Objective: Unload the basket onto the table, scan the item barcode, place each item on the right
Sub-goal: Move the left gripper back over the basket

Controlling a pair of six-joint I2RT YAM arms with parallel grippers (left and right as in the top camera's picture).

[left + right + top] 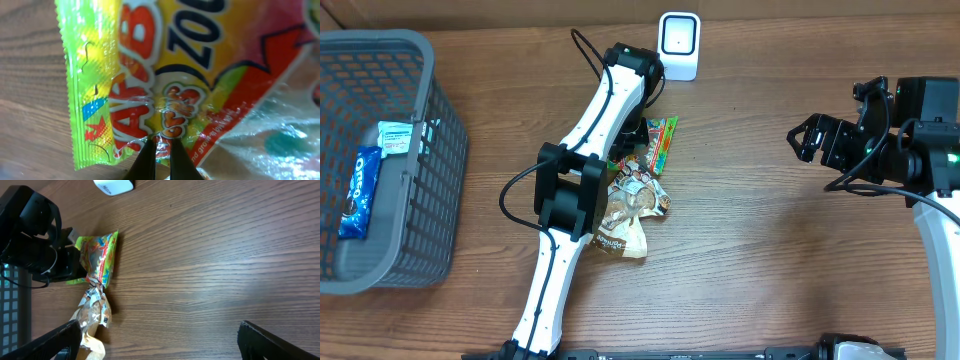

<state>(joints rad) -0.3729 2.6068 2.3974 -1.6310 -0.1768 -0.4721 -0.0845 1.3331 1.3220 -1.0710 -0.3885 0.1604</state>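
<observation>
The item is a green, yellow and red candy packet point(663, 140), lying just right of my left arm's wrist. In the left wrist view the candy packet point(165, 75) fills the frame, and my left gripper point(163, 152) is shut on its lower edge, the film pinched between the two dark fingers point(148, 162). No barcode shows on the printed face. The white scanner point(678, 45) stands at the back of the table, a little beyond the packet. My right gripper point(807, 138) hovers open at the right, empty; its fingers point(270, 340) are spread wide over bare wood.
A brown and silver snack bag point(628, 205) lies against the candy packet, partly under my left arm. A grey mesh basket point(432, 150) at the left holds a blue cookie pack point(360, 190) and a small white packet point(395, 138).
</observation>
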